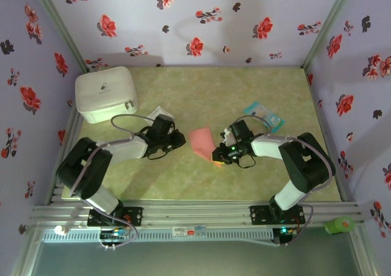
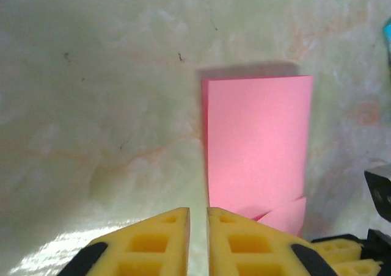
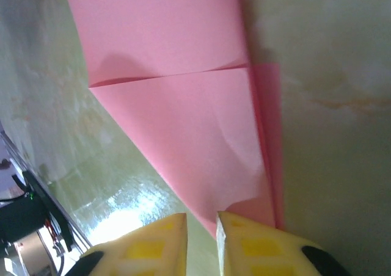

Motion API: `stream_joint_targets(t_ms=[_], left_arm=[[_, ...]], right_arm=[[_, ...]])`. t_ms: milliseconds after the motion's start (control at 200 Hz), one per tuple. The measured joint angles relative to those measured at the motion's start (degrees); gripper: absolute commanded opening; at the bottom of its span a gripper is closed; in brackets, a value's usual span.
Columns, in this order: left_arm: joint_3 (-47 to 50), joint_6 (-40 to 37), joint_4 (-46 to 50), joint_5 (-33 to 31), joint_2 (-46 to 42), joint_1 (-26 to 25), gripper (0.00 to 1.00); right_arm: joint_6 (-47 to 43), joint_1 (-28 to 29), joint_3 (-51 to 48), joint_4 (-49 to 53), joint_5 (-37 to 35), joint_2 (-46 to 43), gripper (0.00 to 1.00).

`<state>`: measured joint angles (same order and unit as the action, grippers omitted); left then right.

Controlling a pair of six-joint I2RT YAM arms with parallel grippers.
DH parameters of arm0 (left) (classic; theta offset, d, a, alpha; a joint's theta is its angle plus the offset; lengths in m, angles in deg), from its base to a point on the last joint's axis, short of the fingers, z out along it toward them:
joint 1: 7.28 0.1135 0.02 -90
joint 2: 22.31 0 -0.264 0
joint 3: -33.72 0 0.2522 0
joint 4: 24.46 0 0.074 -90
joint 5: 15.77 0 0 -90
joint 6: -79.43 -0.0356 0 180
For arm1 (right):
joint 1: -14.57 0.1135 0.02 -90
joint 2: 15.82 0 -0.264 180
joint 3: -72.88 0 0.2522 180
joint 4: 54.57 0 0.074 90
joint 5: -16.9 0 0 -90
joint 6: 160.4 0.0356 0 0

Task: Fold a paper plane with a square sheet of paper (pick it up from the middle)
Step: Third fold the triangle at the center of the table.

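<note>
The pink square sheet of paper [image 1: 200, 141] lies folded on the table between my grippers, a part-shaped paper plane. In the left wrist view it is a narrow upright rectangle [image 2: 256, 148] with a small flap at its near right corner. In the right wrist view the paper [image 3: 183, 123] shows a cross crease and a diagonal flap running to a point. My left gripper [image 1: 181, 138] [image 2: 198, 214] stands just left of the paper, jaws a narrow slit apart with bare table between. My right gripper [image 1: 215, 157] [image 3: 201, 220] is slightly open, and the paper's point lies loose in the gap.
A white box [image 1: 105, 94] stands at the back left, with a small pale packet [image 1: 157, 113] beside it. A teal-and-white packet [image 1: 264, 116] lies behind the right arm. A green object [image 1: 339, 226] sits off the table's front right. Flowered walls enclose the table.
</note>
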<state>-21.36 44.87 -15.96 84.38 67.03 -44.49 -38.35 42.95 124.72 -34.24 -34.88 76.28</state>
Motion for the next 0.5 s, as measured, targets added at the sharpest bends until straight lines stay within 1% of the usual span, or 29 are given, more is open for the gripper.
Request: stream_joint_targets(t_ms=[85,250,310,390,500], left_arm=[[1.90,-0.11,-0.37,-0.57,-2.01,0.00,0.26],[2.84,-0.33,-0.72,-0.68,-2.32,-0.02,0.31],[2.89,-0.31,-1.64,-0.39,-2.29,0.00,0.32],[2.93,-0.07,-3.41,0.33,-1.99,-0.02,0.33],[2.93,0.35,-5.88,1.66,-0.42,-0.02,0.34]], right_arm=[[-1.09,-0.07,1.53,2.82,-1.40,-2.05,0.24],[-2.12,-2.36,3.52,6.49,-9.51,-7.98,0.28],[-2.10,-3.15,3.58,6.91,-11.08,-8.72,0.28],[-2.08,-3.65,3.58,7.04,-11.23,-8.52,0.31],[-1.99,-3.65,3.58,6.47,-9.16,-7.26,0.32]])
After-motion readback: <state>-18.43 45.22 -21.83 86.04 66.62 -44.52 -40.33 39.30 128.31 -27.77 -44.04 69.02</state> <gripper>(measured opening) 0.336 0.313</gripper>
